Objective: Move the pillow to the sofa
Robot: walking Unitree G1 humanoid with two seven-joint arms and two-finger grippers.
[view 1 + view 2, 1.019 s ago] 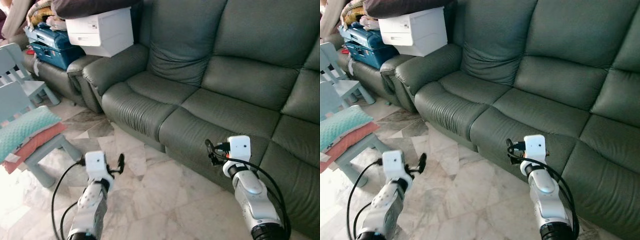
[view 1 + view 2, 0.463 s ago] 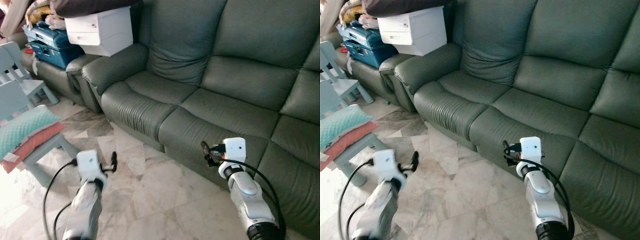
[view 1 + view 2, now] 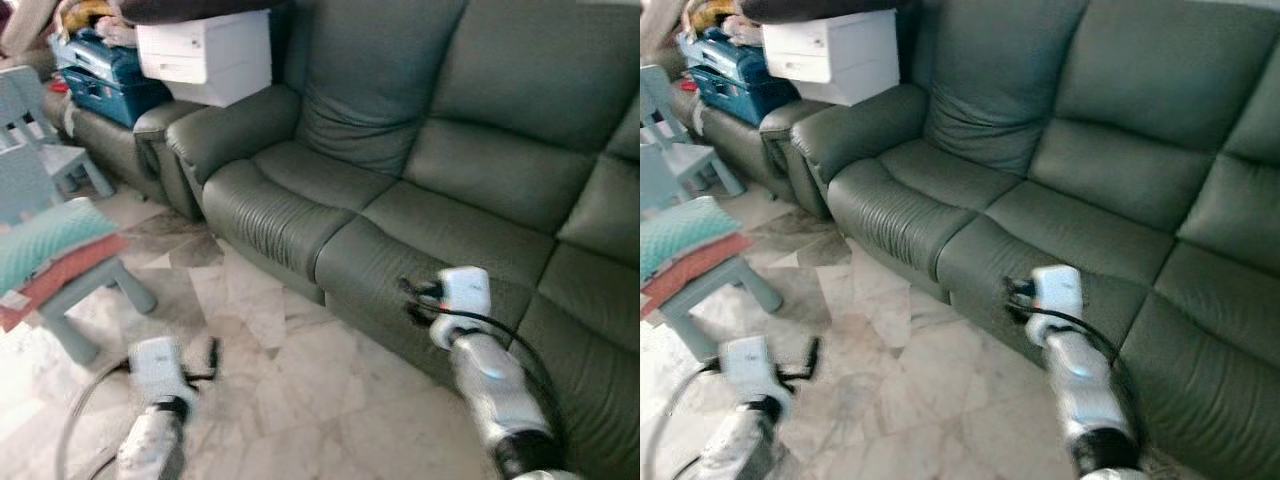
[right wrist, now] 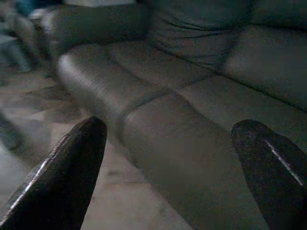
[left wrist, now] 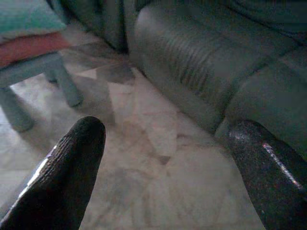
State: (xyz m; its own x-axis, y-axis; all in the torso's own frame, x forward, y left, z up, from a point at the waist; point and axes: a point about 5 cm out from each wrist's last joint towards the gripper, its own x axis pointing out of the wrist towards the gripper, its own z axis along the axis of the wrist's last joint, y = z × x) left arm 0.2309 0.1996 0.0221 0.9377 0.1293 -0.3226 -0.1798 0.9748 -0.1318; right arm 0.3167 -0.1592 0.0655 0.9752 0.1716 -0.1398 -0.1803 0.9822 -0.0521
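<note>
A teal pillow lies on a salmon pillow, stacked on a small pale blue stool at the left. The dark green leather sofa spans the right and back. My left gripper hangs low over the marble floor, to the right of the stool, open and empty. In the left wrist view the teal pillow lies far ahead of the wide-apart fingers. My right gripper hovers at the sofa seat's front edge, open, holding nothing. The picture is blurred.
A white box and a blue case sit on a second sofa at the back left. Small pale blue chairs stand at the left edge. Marble floor stretches between stool and sofa.
My left arm has dropped lower and drifted left, towards the stool. The right gripper has shifted slightly left along the seat front. The view has become blurred.
</note>
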